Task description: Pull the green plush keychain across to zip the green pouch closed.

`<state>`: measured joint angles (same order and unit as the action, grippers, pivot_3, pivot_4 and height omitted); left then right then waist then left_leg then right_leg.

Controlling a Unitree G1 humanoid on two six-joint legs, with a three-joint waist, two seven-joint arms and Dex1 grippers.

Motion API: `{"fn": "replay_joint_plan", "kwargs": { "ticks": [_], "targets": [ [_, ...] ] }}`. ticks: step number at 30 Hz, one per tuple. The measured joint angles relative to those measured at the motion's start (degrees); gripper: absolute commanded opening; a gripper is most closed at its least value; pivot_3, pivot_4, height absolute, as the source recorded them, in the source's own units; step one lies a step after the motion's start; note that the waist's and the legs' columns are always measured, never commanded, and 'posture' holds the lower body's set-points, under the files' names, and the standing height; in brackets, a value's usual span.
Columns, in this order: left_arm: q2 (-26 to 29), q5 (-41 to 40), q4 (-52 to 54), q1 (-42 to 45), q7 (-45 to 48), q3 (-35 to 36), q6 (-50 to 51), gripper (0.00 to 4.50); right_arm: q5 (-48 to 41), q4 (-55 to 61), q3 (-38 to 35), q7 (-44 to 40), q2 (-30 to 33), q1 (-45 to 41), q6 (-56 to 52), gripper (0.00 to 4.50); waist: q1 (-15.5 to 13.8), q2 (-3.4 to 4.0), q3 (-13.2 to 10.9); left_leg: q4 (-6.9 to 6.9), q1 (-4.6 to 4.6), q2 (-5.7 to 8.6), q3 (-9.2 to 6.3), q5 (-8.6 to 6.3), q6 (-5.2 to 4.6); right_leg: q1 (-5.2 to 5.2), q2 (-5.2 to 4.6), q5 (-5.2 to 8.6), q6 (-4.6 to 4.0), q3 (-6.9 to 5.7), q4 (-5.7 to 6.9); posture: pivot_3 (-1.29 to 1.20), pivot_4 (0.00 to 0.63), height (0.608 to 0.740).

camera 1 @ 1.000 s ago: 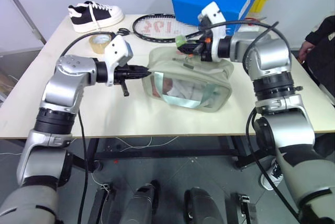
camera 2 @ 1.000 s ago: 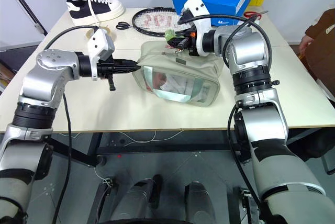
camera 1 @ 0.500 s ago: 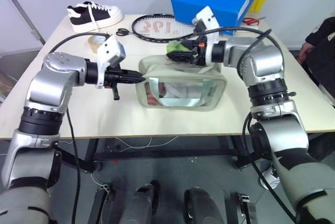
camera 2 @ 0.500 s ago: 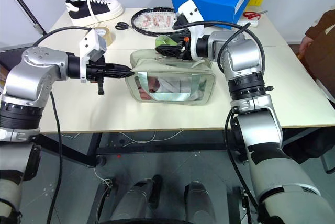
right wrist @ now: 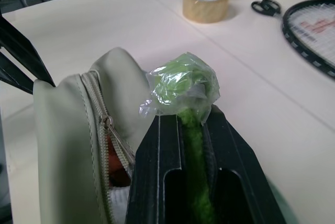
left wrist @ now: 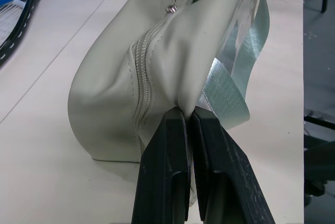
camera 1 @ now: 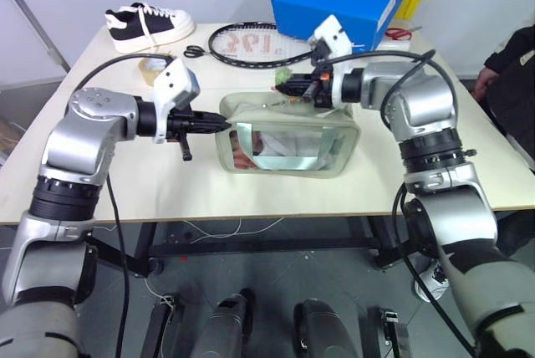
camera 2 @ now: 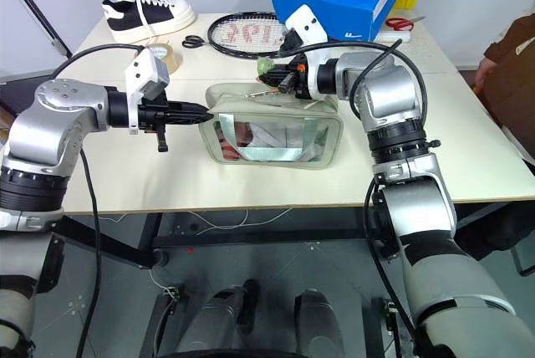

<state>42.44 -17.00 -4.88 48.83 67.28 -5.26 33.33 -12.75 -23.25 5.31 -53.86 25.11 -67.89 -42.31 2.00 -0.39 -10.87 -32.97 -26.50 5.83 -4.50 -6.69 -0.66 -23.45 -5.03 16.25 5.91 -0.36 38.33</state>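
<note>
The green plush keychain (right wrist: 184,86) sits pinched in the right gripper (right wrist: 191,124); left gripper (left wrist: 187,116) clamps the green pouch (camera 1: 284,142).

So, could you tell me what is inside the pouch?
Through the pouch's clear window, something white and something reddish show, and a reddish bit shows at the zipper gap. What they are is unclear; fabric covers the rest.

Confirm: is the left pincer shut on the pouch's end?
Yes, the left pincer is pinched shut on the fabric at the green pouch's end.
</note>
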Motion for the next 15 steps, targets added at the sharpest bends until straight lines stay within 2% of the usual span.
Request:
{"fn": "replay_joint_plan", "kwargs": {
  "ticks": [3,8,15],
  "targets": [
    [-0.08,-0.01,-0.07,0.00,-0.06,0.00,0.01,0.00,-1.13,3.64,-2.51,2.08,2.43,0.19,-3.09,0.03,-0.18,0.00,0.00,-0.01,0.00,0.00,0.00,-0.01,0.01,0.02,-0.02,0.00,0.00,0.00,-0.02,0.00,0.150,0.740],
    [-0.67,-0.52,0.03,-0.54,-1.28,0.20,0.34,0.00,-1.36,9.10,-8.60,10.13,6.26,3.05,-6.50,0.03,-0.83,-0.01,0.01,0.00,0.02,0.00,0.00,-0.06,0.07,0.04,-0.13,0.00,-0.01,0.01,-0.06,0.00,0.150,0.740],
    [-2.41,-1.52,1.59,-2.41,-4.89,1.53,1.41,0.00,9.19,10.54,-5.88,18.53,15.72,19.15,6.35,0.03,-1.25,-0.02,0.01,-0.03,0.02,0.03,0.06,-0.01,-0.03,0.12,-0.21,0.01,0.00,0.00,-0.14,0.00,0.150,0.740]
  ]
}}
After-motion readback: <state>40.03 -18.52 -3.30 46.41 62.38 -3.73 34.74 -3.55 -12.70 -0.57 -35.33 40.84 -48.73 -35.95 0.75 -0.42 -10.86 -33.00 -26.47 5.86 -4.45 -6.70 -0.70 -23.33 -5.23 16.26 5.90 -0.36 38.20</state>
